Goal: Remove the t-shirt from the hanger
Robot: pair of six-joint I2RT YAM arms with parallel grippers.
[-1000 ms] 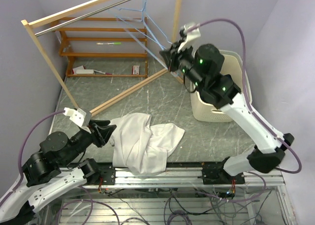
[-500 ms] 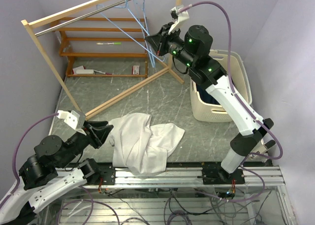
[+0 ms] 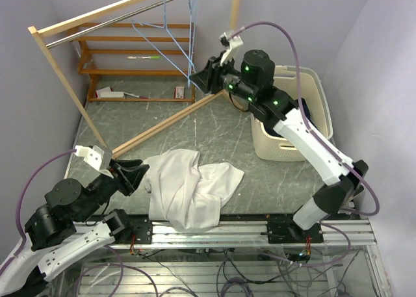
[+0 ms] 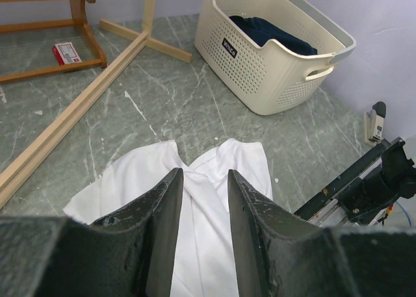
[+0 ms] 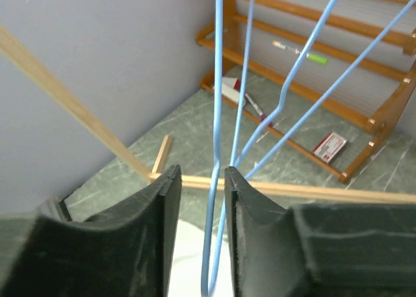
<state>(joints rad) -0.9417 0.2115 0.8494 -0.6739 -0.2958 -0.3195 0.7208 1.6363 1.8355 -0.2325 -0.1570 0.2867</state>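
Green marbled tabletop [image 3: 214, 128] under white t-shirt [image 3: 188, 186], lilac walls [image 3: 26, 115]

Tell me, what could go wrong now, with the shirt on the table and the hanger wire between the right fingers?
1. The blue hanger wire sits loosely between the right gripper fingers. It might slip out or swing against the metal rail.
2. The white t-shirt drapes over the table at its near edge, so it could slide off.
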